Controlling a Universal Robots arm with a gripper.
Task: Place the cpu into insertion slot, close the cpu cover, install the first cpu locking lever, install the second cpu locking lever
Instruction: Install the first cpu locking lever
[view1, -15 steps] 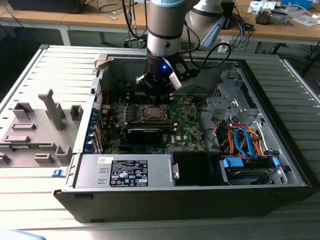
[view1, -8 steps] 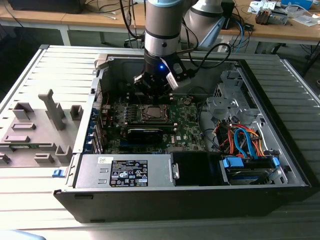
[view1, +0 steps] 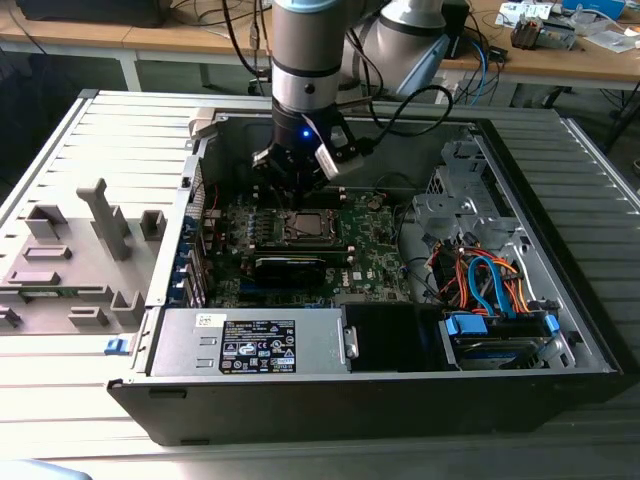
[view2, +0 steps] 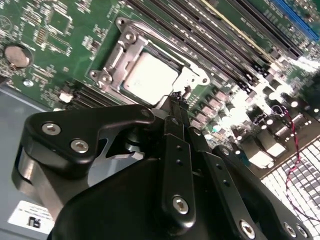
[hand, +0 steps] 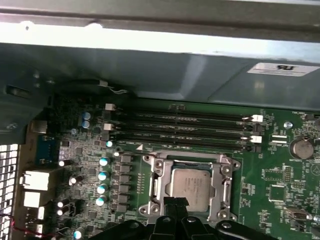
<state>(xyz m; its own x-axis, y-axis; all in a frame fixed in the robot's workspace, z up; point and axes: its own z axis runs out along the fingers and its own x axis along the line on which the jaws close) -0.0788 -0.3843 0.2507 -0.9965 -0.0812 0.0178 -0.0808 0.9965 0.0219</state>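
Note:
The cpu (hand: 192, 186) (view2: 149, 77) lies flat in the insertion slot (view1: 305, 226) on the green board, its silvery top showing. The cpu cover (hand: 155, 176) (view2: 116, 56) lies down around it as a silver frame, with the chip showing through its cut-out. My gripper (view2: 176, 99) (hand: 175, 202) (view1: 293, 182) hangs just above one edge of the socket. Its two thin black fingers are pressed together, shut on nothing. Where the locking levers stand I cannot make out.
Black memory slots (hand: 182, 129) run beside the socket. A row of capacitors (hand: 103, 181) stands on its other side. The grey case wall (hand: 165, 75) rises close behind. In the exterior view, a black card (view1: 290, 266), a drive cage (view1: 495, 335) and coloured cables (view1: 480, 278) fill the case.

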